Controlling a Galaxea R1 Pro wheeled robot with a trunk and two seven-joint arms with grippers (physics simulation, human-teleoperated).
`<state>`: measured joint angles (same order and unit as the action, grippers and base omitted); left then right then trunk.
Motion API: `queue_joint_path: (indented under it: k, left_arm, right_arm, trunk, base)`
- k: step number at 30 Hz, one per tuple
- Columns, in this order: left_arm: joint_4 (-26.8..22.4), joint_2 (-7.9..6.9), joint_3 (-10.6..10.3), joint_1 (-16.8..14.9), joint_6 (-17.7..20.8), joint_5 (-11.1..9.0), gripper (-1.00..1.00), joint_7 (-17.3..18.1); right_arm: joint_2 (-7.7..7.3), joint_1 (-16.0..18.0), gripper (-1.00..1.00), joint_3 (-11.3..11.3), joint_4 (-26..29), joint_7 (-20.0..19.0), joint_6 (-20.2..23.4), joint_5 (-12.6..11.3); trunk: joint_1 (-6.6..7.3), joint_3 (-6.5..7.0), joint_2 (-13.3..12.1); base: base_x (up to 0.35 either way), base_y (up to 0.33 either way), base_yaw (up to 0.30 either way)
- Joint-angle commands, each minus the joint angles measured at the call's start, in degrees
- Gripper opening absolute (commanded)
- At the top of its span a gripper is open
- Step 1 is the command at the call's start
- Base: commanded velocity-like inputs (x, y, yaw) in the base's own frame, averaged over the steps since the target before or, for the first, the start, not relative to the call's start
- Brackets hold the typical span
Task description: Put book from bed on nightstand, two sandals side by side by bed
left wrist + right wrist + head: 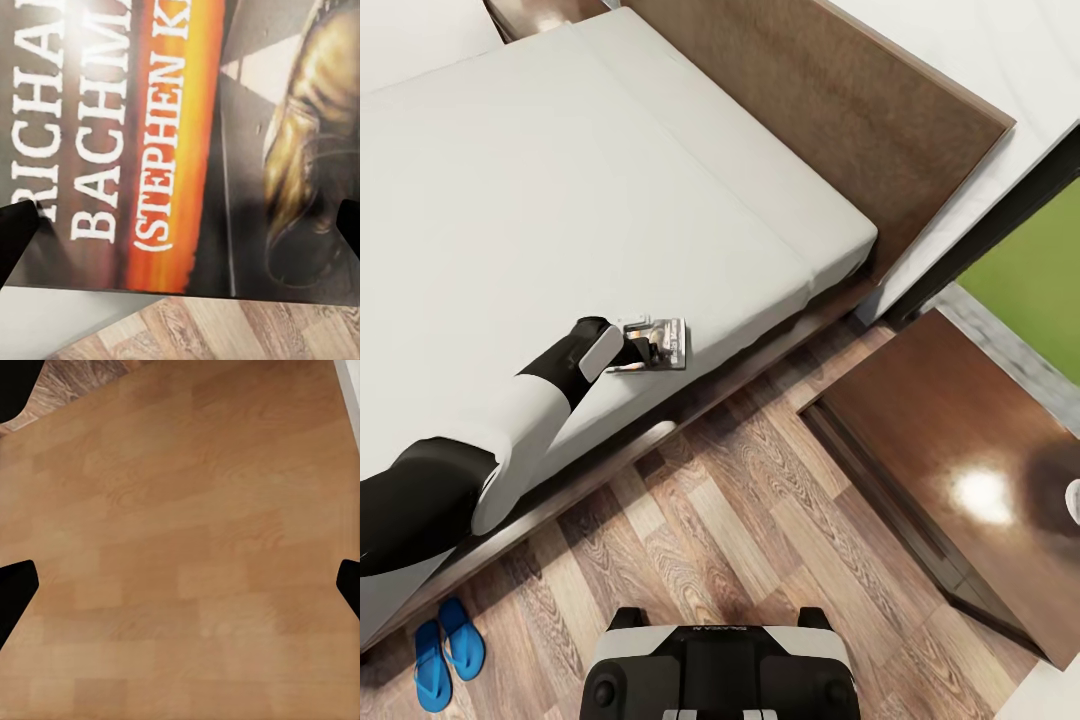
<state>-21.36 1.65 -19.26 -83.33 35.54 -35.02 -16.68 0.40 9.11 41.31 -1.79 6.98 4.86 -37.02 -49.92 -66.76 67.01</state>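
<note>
The book (668, 340) lies at the near edge of the bed's grey mattress (560, 180). My left gripper (643, 347) is right at it, fingers over the cover. In the left wrist view the cover (172, 135) is very close, with white and orange lettering, and the left gripper (180, 225) is open with its dark fingertips (15, 232) spread wide to either side. Two blue sandals (448, 650) lie side by side on the floor beside the bed frame. The dark nightstand (960, 470) stands at the right. My right gripper (180, 585) hangs open over light wood.
The brown headboard (840, 110) runs along the wall behind the bed. A black-framed window with green grass (1030, 270) is at the right. Wood-plank floor (740, 500) lies between bed and nightstand. My base (720, 670) is at the bottom.
</note>
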Motion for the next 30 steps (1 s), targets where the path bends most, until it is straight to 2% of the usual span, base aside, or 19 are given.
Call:
queue_joint_path:
  k: [1, 13, 23, 30]
  left_arm:
    - [1.14, -0.07, -0.43, 0.01, 0.23, -0.31, 1.00, -0.55]
    - [0.95, -0.07, -0.43, 0.01, 0.27, -0.31, 1.00, -0.55]
    - [-2.98, -0.07, -0.43, 0.01, 0.42, -0.31, 1.00, -0.55]
    - [-3.89, -0.07, -0.43, 0.01, 0.43, -0.31, 1.00, -0.58]
  right_arm:
    - [0.04, 0.03, 1.00, 0.47, -0.06, 0.14, 0.18, -0.33]
    - [0.04, 0.03, 1.00, 0.45, -0.06, 0.14, 0.15, -0.33]
    - [0.02, 0.03, 1.00, 0.44, -0.04, 0.14, 0.08, -0.33]
    - [-0.02, 0.03, 1.00, 0.45, 0.01, 0.14, 0.07, -0.33]
  trunk:
    - [-0.01, -0.03, 0.02]
    - [-0.01, -0.03, 0.02]
    - [-0.01, -0.03, 0.02]
    - [-0.01, -0.03, 0.02]
  base:
    - [-0.003, 0.000, 0.000]
    - [-0.001, 0.000, 0.000]
    - [0.000, 0.000, 0.000]
    - [0.000, 0.000, 0.000]
